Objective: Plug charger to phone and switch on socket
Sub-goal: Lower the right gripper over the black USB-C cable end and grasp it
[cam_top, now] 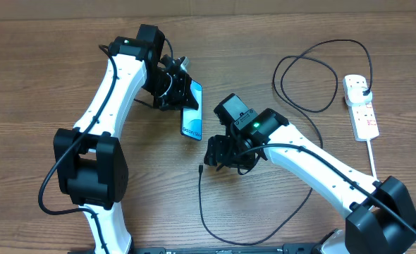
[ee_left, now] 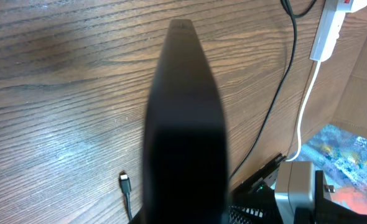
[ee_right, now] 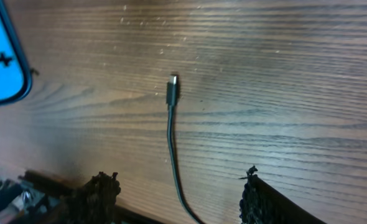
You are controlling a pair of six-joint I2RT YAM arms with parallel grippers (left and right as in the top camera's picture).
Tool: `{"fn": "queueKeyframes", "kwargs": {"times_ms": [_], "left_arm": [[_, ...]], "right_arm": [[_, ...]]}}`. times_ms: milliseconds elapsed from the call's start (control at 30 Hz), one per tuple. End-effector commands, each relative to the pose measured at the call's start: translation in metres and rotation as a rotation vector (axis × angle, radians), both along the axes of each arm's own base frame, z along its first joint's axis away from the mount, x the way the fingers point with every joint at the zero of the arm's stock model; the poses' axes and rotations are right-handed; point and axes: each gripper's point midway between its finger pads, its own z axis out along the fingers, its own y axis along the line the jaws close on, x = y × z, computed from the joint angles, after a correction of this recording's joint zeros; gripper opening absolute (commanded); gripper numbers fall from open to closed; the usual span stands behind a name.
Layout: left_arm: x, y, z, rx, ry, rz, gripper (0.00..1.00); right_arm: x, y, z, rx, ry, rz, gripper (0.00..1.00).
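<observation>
The phone (cam_top: 192, 113) with its light blue screen is held on edge above the table by my left gripper (cam_top: 174, 90), which is shut on its far end. In the left wrist view it is a dark slab (ee_left: 183, 137) down the middle. The charger cable (cam_top: 201, 204) lies on the table with its connector tip (ee_right: 173, 84) free, also seen in the left wrist view (ee_left: 124, 182). My right gripper (ee_right: 177, 186) is open, low over the cable, which runs between its fingers, with the tip just ahead. The white plug (cam_top: 363, 88) sits in the white socket (cam_top: 361, 106).
The socket's white cord (cam_top: 372, 159) runs towards the front right. The black cable loops widely across the back right (cam_top: 307, 77) and the front (cam_top: 264, 236). A phone corner shows at the left of the right wrist view (ee_right: 0, 62). The socket appears at the left wrist view's top right (ee_left: 329, 28).
</observation>
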Motion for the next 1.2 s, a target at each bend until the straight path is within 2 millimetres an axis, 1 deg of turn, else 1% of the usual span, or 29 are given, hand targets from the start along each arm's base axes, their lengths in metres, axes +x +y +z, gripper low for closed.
{"fn": "queueKeyframes", "kwargs": {"times_ms": [0, 67, 200, 300, 400, 700, 867, 1167], "left_arm": [[0.003, -0.005, 0.010, -0.046, -0.027, -0.017, 0.04], [0.003, -0.005, 0.010, -0.046, -0.028, -0.017, 0.04], [0.003, -0.005, 0.010, -0.046, -0.028, -0.017, 0.04], [0.004, -0.005, 0.010, -0.046, -0.028, -0.018, 0.04], [0.003, -0.005, 0.010, -0.046, -0.028, -0.018, 0.04], [0.003, -0.005, 0.010, -0.046, -0.030, -0.021, 0.04], [0.004, -0.005, 0.010, -0.046, -0.033, -0.023, 0.04], [0.010, -0.006, 0.011, -0.052, -0.063, -0.022, 0.04]], "right_arm": [[0.001, -0.005, -0.007, -0.049, -0.010, -0.031, 0.65], [0.001, -0.005, -0.008, -0.065, -0.016, -0.044, 0.64], [-0.002, 0.001, -0.009, -0.078, -0.045, -0.030, 0.62], [-0.002, 0.001, -0.011, -0.132, -0.079, -0.071, 0.61], [-0.006, 0.004, -0.012, -0.153, -0.098, -0.092, 0.61], [-0.010, 0.023, -0.009, -0.147, -0.180, -0.046, 0.61], [-0.010, 0.025, -0.010, -0.145, -0.182, -0.042, 0.61], [-0.009, 0.024, -0.031, -0.183, -0.160, -0.040, 0.63]]}}
